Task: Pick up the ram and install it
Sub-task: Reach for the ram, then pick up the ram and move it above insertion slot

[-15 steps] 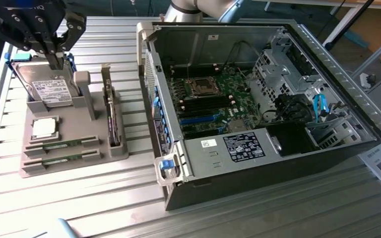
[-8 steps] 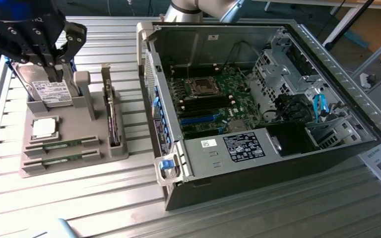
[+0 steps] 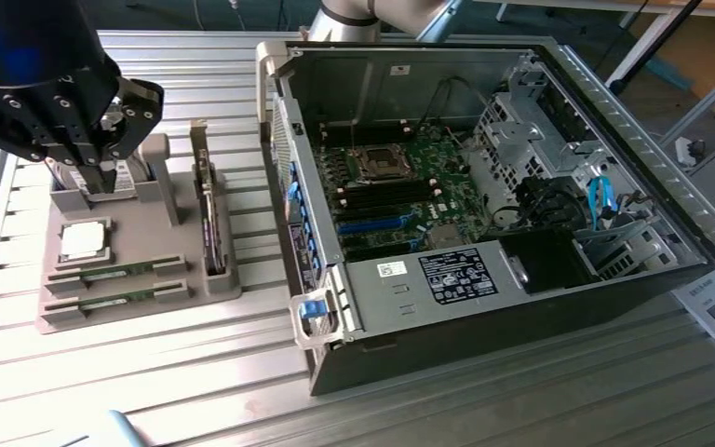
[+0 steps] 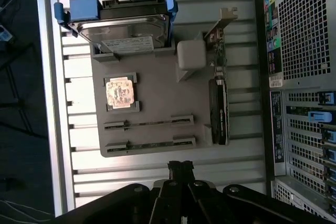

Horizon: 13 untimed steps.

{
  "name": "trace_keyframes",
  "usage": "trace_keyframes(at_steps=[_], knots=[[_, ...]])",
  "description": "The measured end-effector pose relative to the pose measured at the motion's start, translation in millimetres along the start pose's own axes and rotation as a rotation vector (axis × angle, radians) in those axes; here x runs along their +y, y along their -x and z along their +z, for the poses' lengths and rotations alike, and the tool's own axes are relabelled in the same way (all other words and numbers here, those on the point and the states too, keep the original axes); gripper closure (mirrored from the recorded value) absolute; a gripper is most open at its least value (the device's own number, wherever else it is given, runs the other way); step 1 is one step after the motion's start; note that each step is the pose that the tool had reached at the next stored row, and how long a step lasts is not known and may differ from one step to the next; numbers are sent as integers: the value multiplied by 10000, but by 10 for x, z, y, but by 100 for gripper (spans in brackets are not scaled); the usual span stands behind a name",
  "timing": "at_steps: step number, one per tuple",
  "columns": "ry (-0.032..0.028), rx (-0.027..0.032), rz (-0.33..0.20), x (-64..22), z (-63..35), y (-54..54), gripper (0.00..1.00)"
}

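Two ram sticks, thin and green, lie in slots at the front of a grey holder tray [image 3: 159,237]: one ram [image 3: 115,272] [image 4: 149,124] and a second ram [image 3: 112,300] [image 4: 149,144] beside it. My gripper [image 3: 104,182] [image 4: 180,167] hangs above the tray, over its back end in the exterior view, well clear of both sticks. Its fingers are shut together with nothing between them. The open computer case [image 3: 482,177] lies on the exterior view's right, with the motherboard's memory slots [image 3: 389,194] exposed.
On the tray also sit a silver processor chip [image 3: 85,240] [image 4: 121,92], a hard drive in blue brackets [image 4: 123,22] and an upright expansion card [image 3: 212,209] [image 4: 219,103]. The tray and case rest on a ribbed metal table [image 3: 209,372].
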<state>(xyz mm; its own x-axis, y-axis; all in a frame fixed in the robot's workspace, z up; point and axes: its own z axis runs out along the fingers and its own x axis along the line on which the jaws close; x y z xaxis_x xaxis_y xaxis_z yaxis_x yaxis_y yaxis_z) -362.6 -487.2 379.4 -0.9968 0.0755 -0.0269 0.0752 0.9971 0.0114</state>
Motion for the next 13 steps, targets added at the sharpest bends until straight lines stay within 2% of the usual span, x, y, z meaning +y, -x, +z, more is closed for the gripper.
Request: trace_keyframes(at_steps=[13], knots=[[1, 0, -1, -1, 0, 0, 90]])
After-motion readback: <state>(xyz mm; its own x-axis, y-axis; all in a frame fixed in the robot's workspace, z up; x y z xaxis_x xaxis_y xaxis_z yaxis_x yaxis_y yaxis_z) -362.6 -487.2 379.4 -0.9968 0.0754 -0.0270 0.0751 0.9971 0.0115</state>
